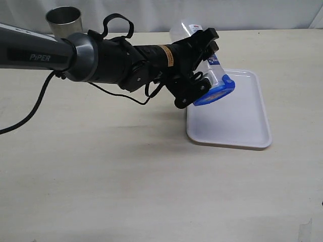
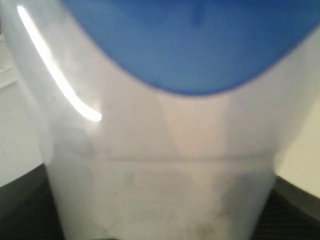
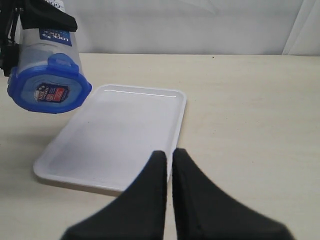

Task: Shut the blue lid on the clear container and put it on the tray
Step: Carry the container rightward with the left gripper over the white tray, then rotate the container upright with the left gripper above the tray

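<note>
My left gripper is shut on the clear container and holds it tilted in the air, lid end down, over the near-left part of the white tray. The blue lid sits on the container's mouth. In the left wrist view the container fills the frame, with the lid beyond it. The right wrist view shows the lid, the container and the tray. My right gripper is shut and empty, over the table by the tray's edge.
A grey metal cup stands at the back left, behind my left arm. A black cable hangs from that arm to the table. A pale wall closes the far side of the beige table.
</note>
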`<act>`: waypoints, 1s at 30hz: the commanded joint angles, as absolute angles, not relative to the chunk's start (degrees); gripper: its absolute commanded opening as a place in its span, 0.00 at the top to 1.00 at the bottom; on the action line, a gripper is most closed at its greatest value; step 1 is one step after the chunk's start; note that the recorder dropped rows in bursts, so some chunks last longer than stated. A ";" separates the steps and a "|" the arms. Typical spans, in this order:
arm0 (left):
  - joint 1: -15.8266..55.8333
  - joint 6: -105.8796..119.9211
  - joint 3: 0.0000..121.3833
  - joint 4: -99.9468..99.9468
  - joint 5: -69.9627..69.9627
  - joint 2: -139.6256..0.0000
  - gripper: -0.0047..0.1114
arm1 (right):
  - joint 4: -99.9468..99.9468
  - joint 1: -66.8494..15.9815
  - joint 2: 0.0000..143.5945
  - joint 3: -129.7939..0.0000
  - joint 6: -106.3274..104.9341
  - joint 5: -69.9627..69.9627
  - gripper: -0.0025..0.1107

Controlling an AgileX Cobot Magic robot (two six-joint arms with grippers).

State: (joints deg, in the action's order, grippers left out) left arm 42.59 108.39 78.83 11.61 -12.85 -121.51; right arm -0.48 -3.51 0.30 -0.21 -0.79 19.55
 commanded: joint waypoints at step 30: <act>42.82 -17.79 79.49 16.44 -43.64 -128.80 0.96 | -0.44 -3.10 0.00 0.00 -0.60 19.74 0.94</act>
State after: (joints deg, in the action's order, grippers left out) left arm 42.63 -9.10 78.92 12.41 -33.71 -127.13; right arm -0.48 -3.51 0.30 -0.21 -0.79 19.68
